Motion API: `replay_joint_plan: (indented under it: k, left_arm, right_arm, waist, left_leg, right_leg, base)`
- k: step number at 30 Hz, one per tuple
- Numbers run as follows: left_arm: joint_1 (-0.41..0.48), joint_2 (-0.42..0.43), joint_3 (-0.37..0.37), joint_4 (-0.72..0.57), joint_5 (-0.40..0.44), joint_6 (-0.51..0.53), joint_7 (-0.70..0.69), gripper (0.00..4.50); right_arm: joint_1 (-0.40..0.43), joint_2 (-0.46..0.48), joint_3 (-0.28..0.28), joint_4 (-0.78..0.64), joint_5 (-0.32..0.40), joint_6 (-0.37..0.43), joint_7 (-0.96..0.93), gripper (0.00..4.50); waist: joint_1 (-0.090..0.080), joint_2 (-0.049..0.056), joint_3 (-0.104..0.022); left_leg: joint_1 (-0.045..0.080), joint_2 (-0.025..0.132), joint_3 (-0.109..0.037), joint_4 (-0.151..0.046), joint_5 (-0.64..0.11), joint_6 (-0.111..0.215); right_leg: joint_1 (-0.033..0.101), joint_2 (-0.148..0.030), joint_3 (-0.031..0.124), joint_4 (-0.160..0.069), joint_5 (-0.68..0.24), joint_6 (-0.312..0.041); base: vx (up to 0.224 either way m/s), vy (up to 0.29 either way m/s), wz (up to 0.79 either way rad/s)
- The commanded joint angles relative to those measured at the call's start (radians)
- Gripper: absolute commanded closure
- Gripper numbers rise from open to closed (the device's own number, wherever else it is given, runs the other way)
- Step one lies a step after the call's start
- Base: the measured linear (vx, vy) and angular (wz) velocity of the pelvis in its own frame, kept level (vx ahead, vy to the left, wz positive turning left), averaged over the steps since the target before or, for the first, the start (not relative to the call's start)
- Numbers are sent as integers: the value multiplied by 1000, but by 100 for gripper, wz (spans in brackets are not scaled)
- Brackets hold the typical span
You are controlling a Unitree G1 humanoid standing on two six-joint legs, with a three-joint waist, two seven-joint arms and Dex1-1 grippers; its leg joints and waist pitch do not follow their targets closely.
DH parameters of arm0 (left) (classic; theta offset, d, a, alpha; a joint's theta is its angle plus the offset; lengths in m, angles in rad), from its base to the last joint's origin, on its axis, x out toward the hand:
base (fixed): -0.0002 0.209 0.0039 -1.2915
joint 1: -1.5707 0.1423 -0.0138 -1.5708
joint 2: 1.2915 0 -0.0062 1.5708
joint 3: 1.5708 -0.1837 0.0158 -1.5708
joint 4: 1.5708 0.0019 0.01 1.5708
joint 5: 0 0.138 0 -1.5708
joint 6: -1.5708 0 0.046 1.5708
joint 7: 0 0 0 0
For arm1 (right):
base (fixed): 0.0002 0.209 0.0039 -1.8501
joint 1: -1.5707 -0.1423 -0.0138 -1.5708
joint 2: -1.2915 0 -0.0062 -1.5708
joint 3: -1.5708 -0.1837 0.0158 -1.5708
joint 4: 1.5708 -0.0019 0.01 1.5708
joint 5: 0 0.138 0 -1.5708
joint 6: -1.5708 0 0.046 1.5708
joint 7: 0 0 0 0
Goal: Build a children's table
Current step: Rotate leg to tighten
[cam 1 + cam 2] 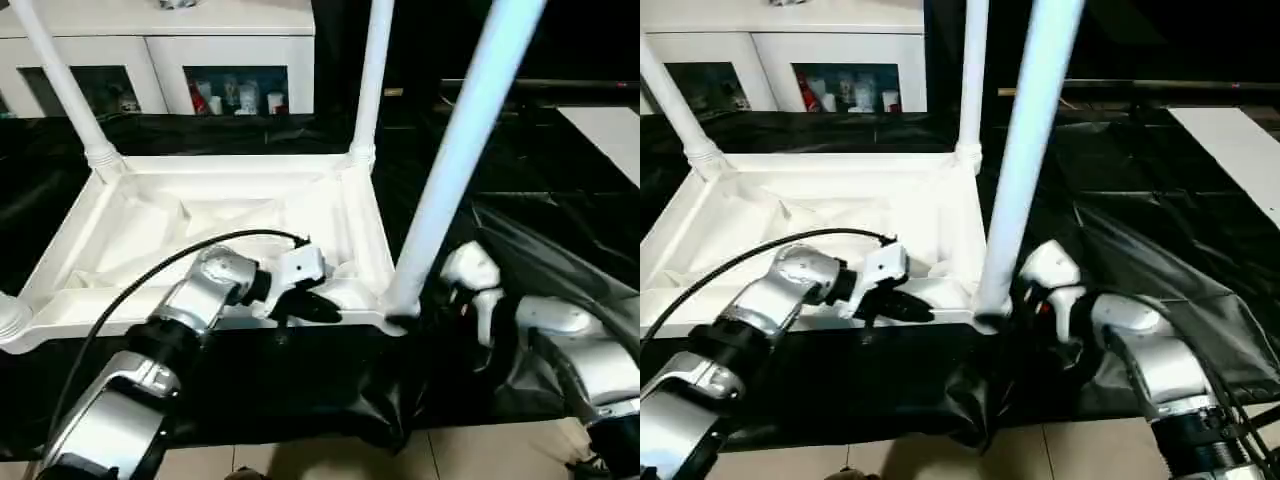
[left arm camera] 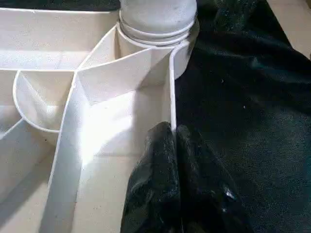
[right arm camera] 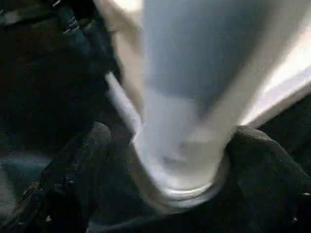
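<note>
The children's table lies upside down: its white ribbed tabletop (image 1: pixel 200 215) rests on the black sheet. White legs stand in the far left socket (image 1: pixel 60 85), the far right socket (image 1: pixel 372 80) and the near right socket (image 1: pixel 455 160). My left gripper (image 1: pixel 318 308) is at the near rim beside the near right corner. Its black fingers (image 2: pixel 155 160) are shut together, with the thin rim wall running in between them. My right gripper (image 1: pixel 1025 305) is open around the base of the near right leg (image 3: pixel 184 97), one finger (image 3: pixel 87 155) on each side.
A white cabinet with glass doors (image 1: pixel 160 60) stands behind the black-sheeted work table (image 1: pixel 560 200). A white board (image 1: pixel 610 130) lies at the far right. A black cable (image 1: pixel 150 270) arcs over my left forearm. The sheet hangs crumpled over the near edge, with floor (image 1: pixel 480 450) below.
</note>
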Motion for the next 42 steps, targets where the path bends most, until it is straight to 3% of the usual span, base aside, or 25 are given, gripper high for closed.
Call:
replay_joint_plan:
  k: [1,5,14,23,26,28,30,31,32,34,36,37,42]
  left_arm:
    - [10,4,-18,-14,5,10,-31,450]
    - [16,9,-16,-33,0,25,-32,450]
    - [13,17,-12,-42,-4,41,-34,450]
    - [21,28,-20,-56,-9,77,-60,450]
    - [10,1,-11,-29,3,101,1,450]
    - [-13,-44,6,13,15,117,95,450]
    - [-31,-71,15,41,22,131,150,450]
    - [-46,-93,23,66,27,137,198,450]
    - [-47,-95,23,68,28,138,202,450]
    - [-116,-202,88,171,19,198,436,450]
    - [-128,-221,101,187,14,211,476,450]
    - [-149,-258,104,223,30,205,561,450]
    - [-175,-319,107,289,52,172,660,450]
  right_arm:
    - [-13,-10,13,20,-25,-16,12,57]
    - [-30,-11,20,42,-35,-25,11,57]
    - [-58,3,22,78,-31,-36,20,142]
    - [-51,39,12,91,-10,-23,7,178]
    - [-60,131,-18,151,-34,41,-168,186]
    - [-71,216,-56,193,-31,95,-304,192]
    - [-80,261,-73,211,-29,110,-365,193]
    - [-91,294,-90,231,-28,123,-419,193]
    - [-92,297,-91,233,-27,124,-423,193]
    - [-153,421,-157,342,-27,151,-642,194]
    - [-166,440,-169,363,-25,157,-679,194]
    - [-202,476,-182,426,-40,143,-768,194]
    - [-260,525,-188,508,-70,139,-866,205]
  waist:
    - [-1,-11,-63]
    - [-1,-13,-64]
    - [1,-10,-67]
    - [-3,-10,-65]
    - [-9,-12,-62]
    - [-25,-10,-55]
    - [-30,-14,-54]
    - [-35,-11,-52]
    - [-35,-11,-52]
    - [-41,-8,-50]
    - [-43,-12,-52]
    - [-41,-5,-50]
    - [-45,-4,-53]
  left_leg:
    - [15,45,-18,-60,-188,54]
    - [15,44,-17,-57,-164,62]
    - [14,43,-16,-52,-136,79]
    - [16,42,-17,-54,-176,59]
    - [11,39,-18,-57,-192,43]
    - [20,37,-22,-63,-283,1]
    - [21,35,-24,-63,-312,-13]
    - [23,35,-27,-66,-336,-26]
    - [23,35,-27,-66,-336,-26]
    - [27,32,-28,-66,-371,-38]
    - [33,30,-35,-65,-399,-51]
    - [34,30,-35,-66,-400,-47]
    - [31,31,-33,-74,-400,-37]
  right_leg:
    - [45,-57,36,-61,-142,-249]
    - [47,-55,35,-56,-112,-256]
    - [49,-53,33,-51,-75,-268]
    - [47,-53,33,-55,-130,-261]
    - [47,-53,33,-58,-171,-253]
    - [35,-54,34,-73,-318,-220]
    - [34,-53,33,-78,-378,-200]
    - [29,-55,34,-85,-432,-178]
    - [29,-55,34,-85,-432,-178]
    - [20,-54,33,-90,-467,-162]
    - [19,-55,27,-96,-518,-146]
    - [19,-57,28,-100,-520,-140]
    - [22,-51,28,-102,-419,-144]
  base:
    - [0,0,0]
    - [0,0,0]
    - [0,0,0]
    - [0,0,0]
    - [0,0,0]
    - [0,0,0]
    - [0,0,0]
    - [0,0,0]
    - [0,0,0]
    - [0,0,0]
    - [0,0,0]
    - [0,0,0]
    - [0,0,0]
